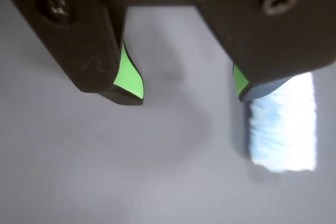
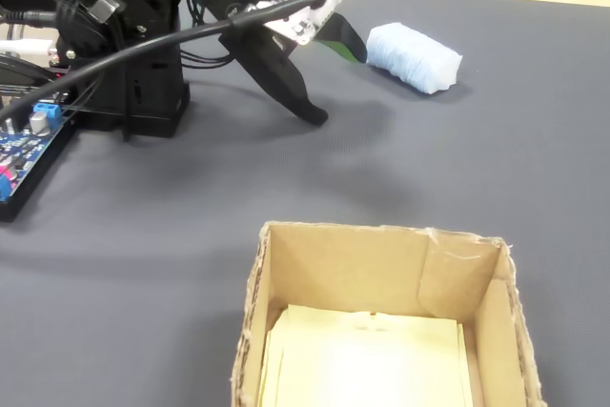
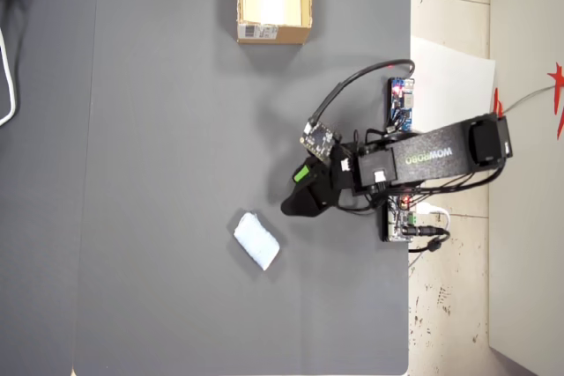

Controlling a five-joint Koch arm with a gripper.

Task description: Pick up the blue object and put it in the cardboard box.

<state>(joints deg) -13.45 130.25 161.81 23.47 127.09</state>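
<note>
Overhead view shows the pale blue-white sponge-like pad (image 3: 256,240) lying free on the grey counter (image 3: 159,173), near the spread, empty fingers (image 3: 295,191) (off to one side, not between them). Closing now would probably miss it; the tan cardboard box (image 3: 274,34) sits well apart.

You have one blue object (image 3: 256,241) and one cardboard box (image 3: 273,33) on the desk (image 3: 159,173). One arm (image 3: 414,160) stands at the desk edge, carrying one tool (image 3: 295,191) with two jaws. Beside its base you can count two small circuit boards (image 3: 402,101).
</note>
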